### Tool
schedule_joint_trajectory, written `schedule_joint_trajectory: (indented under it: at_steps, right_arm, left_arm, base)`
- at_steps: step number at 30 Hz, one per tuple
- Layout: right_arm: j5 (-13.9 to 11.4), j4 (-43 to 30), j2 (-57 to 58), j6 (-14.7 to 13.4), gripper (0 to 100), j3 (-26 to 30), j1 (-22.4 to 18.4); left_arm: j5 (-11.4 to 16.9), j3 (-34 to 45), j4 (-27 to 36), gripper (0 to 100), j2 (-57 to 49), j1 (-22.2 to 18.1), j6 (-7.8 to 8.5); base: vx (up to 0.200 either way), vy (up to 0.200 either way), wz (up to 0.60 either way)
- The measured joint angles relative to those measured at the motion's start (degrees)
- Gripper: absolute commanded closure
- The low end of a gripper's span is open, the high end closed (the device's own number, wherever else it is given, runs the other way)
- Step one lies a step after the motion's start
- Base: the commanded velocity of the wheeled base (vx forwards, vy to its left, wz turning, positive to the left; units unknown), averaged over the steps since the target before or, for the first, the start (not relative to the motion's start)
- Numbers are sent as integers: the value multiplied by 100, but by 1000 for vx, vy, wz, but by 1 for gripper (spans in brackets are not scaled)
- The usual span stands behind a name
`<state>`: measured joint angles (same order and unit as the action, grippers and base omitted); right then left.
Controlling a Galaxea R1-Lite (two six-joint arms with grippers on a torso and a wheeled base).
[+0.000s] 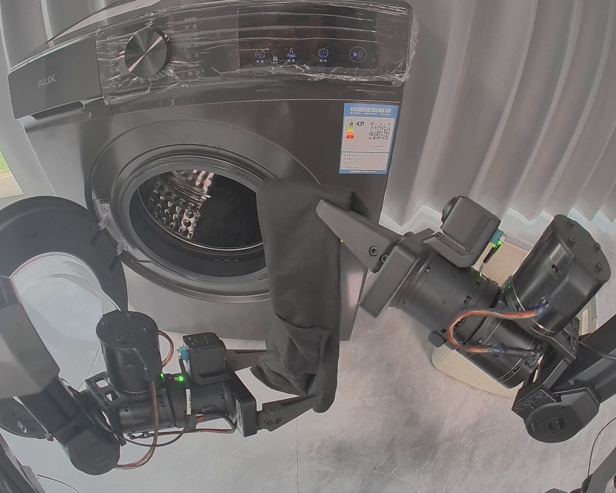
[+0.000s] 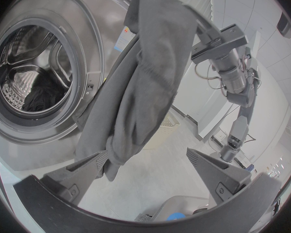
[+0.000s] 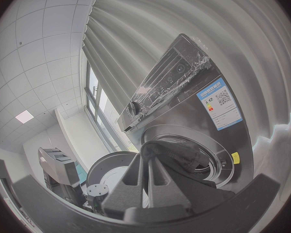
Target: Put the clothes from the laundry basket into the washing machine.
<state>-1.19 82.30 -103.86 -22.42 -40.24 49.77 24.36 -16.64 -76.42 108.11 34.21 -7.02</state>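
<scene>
Door (image 1: pixel 48 241) of the washing machine (image 1: pixel 219 111) stood open at the far left, swung out to the side. Low in front of it was the left claw (image 1: pixel 296 376), released, with its jaws spread wide around the lower end of a dark garment (image 1: pixel 301 261). In the left wrist view one of its fingers (image 2: pixel 90 165) touched the hanging cloth, and the other finger was well apart from it.

Behind, the round opening showed the metal drum (image 1: pixel 178 200), and some dark clothes (image 2: pixel 42 97) lay already inside it. The garment hung straight down in front of the right edge of the opening, outside the drum, its bottom folds above the floor (image 1: pixel 390 433).

The right claw (image 1: pixel 327 211) was clenched on the top of the garment, just beside the rim of the opening, and carried its weight. Farther right, the pale laundry basket (image 2: pixel 166 127) stood on the floor near the corner of the machine, partly hidden by the right arm in the head view. A light pleated curtain (image 1: pixel 527 90) hung behind it.
</scene>
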Motion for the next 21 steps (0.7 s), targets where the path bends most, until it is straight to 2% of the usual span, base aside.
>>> schedule_joint_trajectory:
  at_steps: [5, 8, 14, 20, 21]
  right_arm:
    - [0, 33, 4, 12, 100, 0, 44]
    - [5, 46, 6, 17, 100, 0, 72]
    - [9, 46, 9, 26, 100, 2, 91]
    - [9, 46, 9, 28, 100, 2, 91]
    - [9, 44, 9, 28, 100, 2, 91]
  left_arm:
    - [-183, -88, -339, 0, 482, -20, -22]
    - [-200, -138, -378, 0, 650, -23, -28]
    - [-205, -276, -438, 0, 798, -1, -222]
    - [-202, -369, -534, 0, 853, 79, -327]
    - [-202, -380, -550, 100, 857, 88, -351]
  base:
    - [0, 0, 0]
    - [0, 0, 0]
    - [0, 0, 0]
    - [0, 0, 0]
    - [0, 0, 0]
